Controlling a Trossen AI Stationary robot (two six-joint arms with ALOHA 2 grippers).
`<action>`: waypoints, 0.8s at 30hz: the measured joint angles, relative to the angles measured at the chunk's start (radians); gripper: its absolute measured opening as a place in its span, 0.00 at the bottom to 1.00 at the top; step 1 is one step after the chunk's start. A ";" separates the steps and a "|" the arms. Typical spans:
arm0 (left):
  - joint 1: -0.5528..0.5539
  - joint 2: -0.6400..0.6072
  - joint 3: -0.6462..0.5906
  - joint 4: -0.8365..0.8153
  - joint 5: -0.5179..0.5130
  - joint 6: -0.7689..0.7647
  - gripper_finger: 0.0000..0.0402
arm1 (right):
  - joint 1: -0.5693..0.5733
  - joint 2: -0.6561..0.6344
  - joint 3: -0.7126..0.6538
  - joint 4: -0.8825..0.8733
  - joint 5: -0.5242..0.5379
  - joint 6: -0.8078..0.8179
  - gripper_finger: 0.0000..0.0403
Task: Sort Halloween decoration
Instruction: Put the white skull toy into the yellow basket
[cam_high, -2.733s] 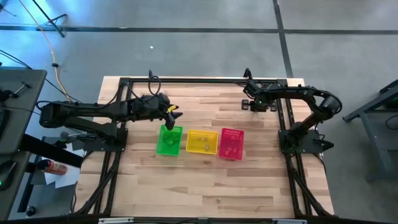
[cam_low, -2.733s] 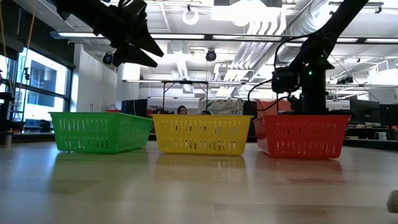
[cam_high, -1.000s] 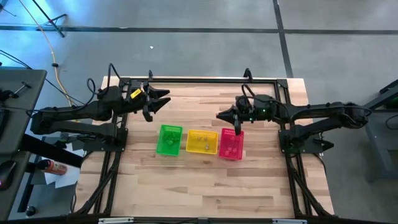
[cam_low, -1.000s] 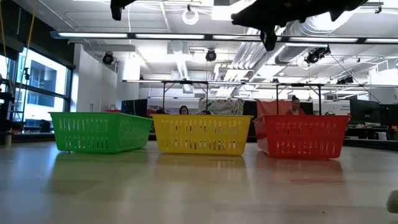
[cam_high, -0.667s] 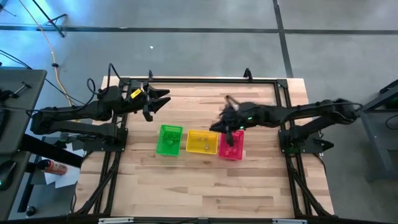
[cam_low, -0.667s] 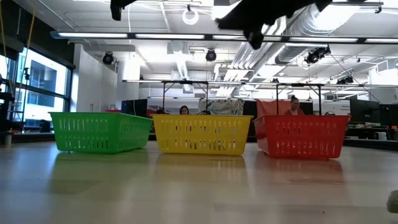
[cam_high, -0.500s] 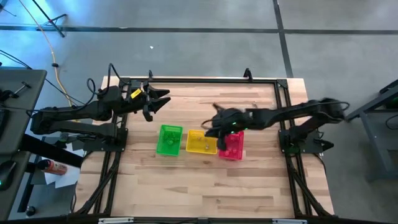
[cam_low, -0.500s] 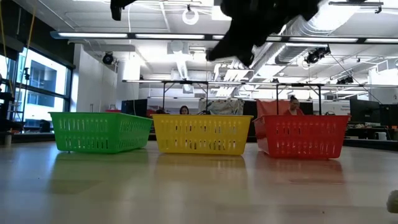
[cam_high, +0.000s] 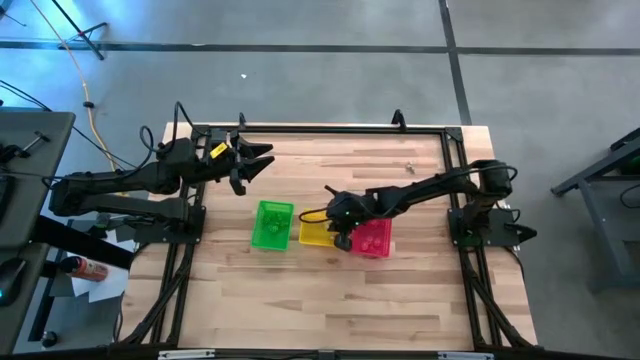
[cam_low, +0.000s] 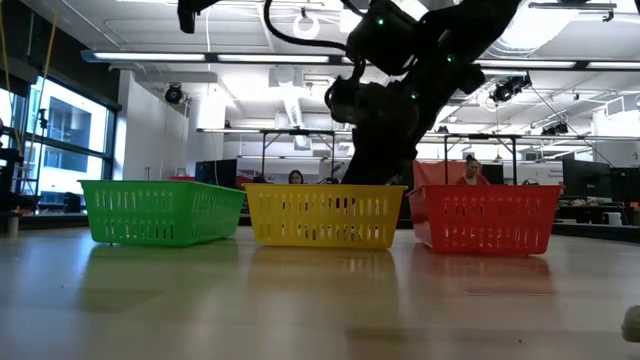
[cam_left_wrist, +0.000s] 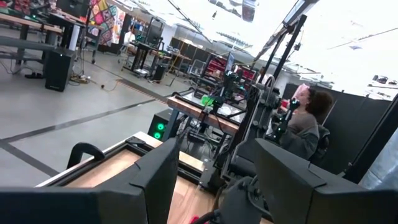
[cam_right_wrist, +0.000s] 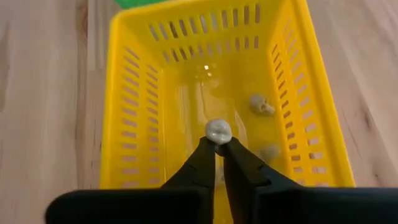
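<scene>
Claw (cam_right_wrist: 219, 148) (right) pinches pale trinket (cam_right_wrist: 218, 130).

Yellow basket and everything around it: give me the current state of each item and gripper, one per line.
Yellow basket: upright on the table, two pale trinkets lying inside.
Pale trinket: pinched at the right gripper's fingertips, over the yellow basket.
Right gripper: shut on the pale trinket.
Left gripper: open, empty, parked at the table's far left.
Green basket: upright.
Pink basket: upright.
</scene>
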 joint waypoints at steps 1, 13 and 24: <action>0.000 0.000 0.000 0.000 0.000 0.000 0.49 | 0.000 0.000 0.000 0.000 0.001 0.000 0.05; 0.000 0.000 0.000 -0.001 0.000 0.019 0.49 | 0.000 -0.052 0.010 -0.045 0.003 -0.029 0.45; -0.001 0.000 0.000 -0.022 -0.033 0.007 0.49 | 0.062 -0.384 0.040 -0.225 -0.010 -0.123 0.48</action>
